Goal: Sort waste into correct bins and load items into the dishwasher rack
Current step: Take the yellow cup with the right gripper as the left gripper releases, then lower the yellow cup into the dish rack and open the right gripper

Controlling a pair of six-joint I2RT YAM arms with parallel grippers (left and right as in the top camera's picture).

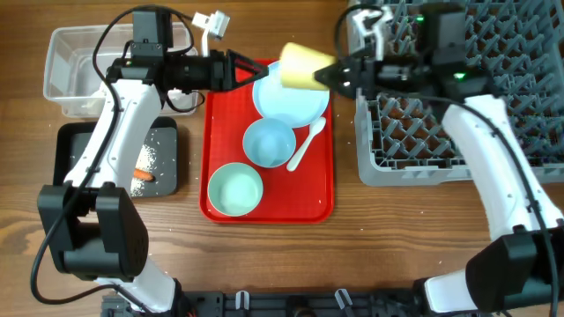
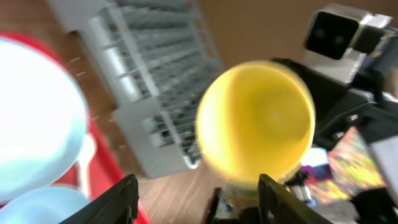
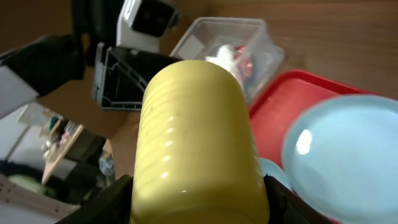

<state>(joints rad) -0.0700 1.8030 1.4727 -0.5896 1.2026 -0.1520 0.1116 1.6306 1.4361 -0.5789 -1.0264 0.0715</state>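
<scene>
1. Cup (image 1: 300, 65), yellow with a ribbed plastic wall, is held on its side at upper centre of the overhead frame, over the rim of the glossy pale blue plate (image 1: 291, 104).
2. It is clamped by the right gripper (image 1: 324, 74).
3. The left gripper (image 1: 257, 70) is spread wide and empty, facing the cup's round end.
4. A smooth red tray (image 1: 319, 189) lies beneath; the grey pegged rack (image 1: 414, 150) stands at upper right.

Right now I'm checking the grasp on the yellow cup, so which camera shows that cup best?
The right wrist view: the yellow cup fills the frame, sharp, its ribbed side clear. The overhead shows it small, held in the right gripper. The left wrist shows it end-on and blurred.
</scene>
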